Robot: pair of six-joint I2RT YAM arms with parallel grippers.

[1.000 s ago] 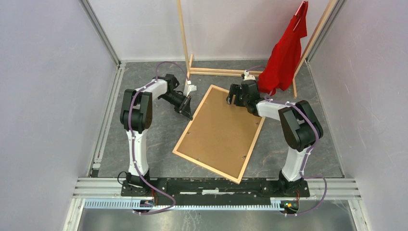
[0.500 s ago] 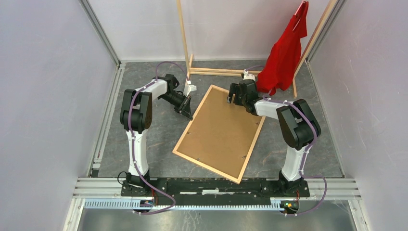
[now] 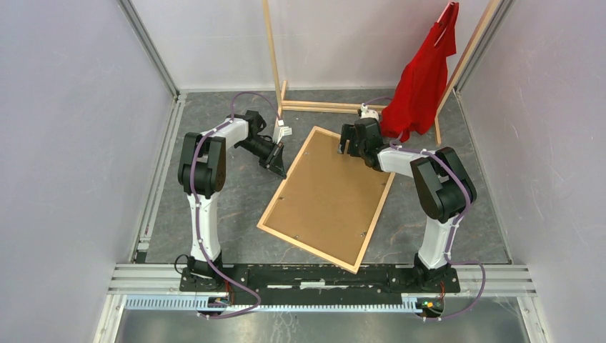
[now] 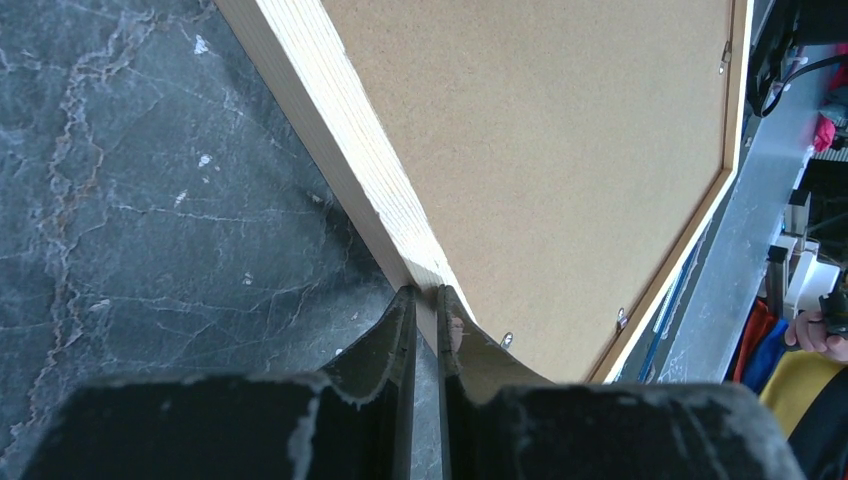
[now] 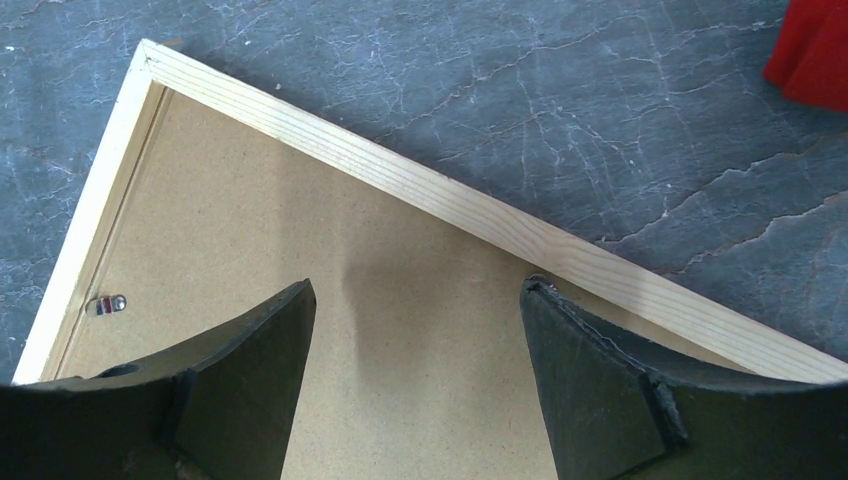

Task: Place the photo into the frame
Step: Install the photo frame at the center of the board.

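The light wood frame lies face down and askew in the middle of the table, with the brown backing board set inside it. The photo is hidden. My left gripper is at the frame's left rail; in the left wrist view its fingertips are shut on that wooden rail. My right gripper hangs over the frame's far corner. Seen from the right wrist it is open above the backing board, just inside the rail, holding nothing.
A tall wooden clothes rack with a red shirt stands at the back right, close behind my right gripper. Small metal clips sit along the inside of the frame. Grey walls close in the left and right sides.
The right arm's elbow has drifted slightly left. The left gripper keeps its hold on the frame rail and the frame has not moved.
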